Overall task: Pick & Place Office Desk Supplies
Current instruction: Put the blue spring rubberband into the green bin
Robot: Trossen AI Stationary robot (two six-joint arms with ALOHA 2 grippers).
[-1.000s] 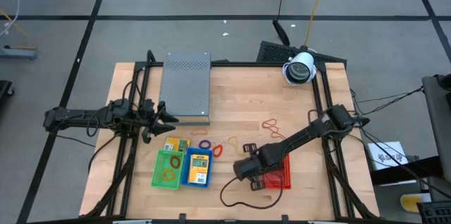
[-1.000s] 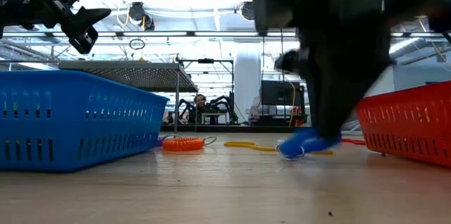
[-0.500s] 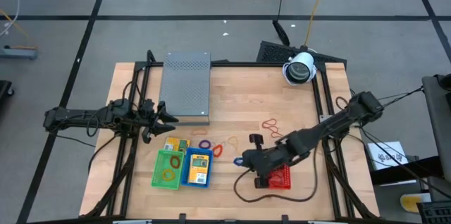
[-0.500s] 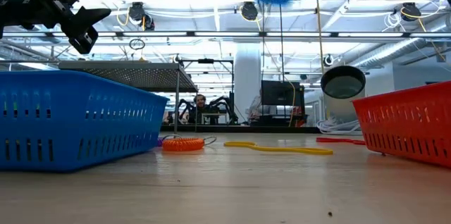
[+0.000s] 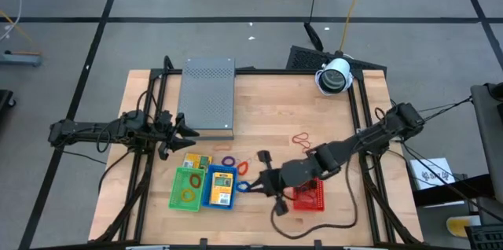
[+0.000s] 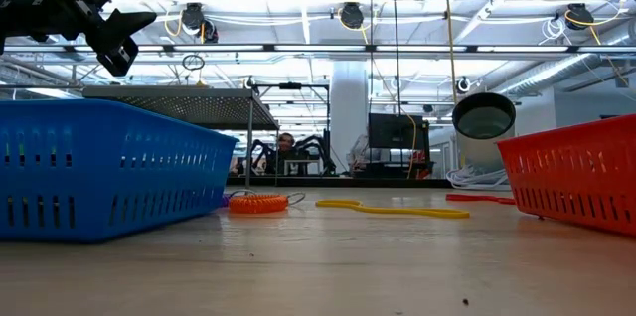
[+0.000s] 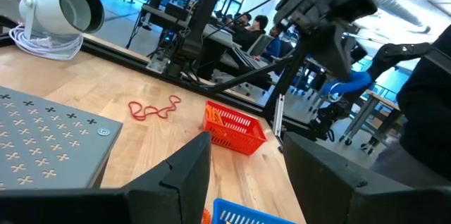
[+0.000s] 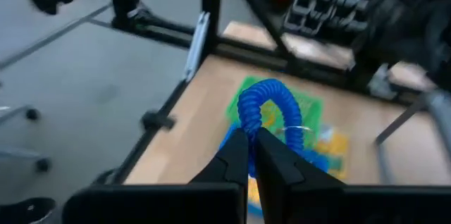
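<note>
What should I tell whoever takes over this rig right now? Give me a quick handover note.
Right hand: shut on the blue coil loop, lifted just right of the blue basket.
Left hand: open, empty, waiting beside the grey box.
Green basket holds a loop; red basket sits near the right arm.
Left: red loops, purple loop and orange loop lie loose on the table.

From above we can make out what the right gripper pinches, a blue loop at its tip; its wrist view shows a blue coiled loop, with the baskets beyond it smeared to colour patches. In the low view the blue basket and red basket run off the edges, and only the left claw's fingertips show.
</note>
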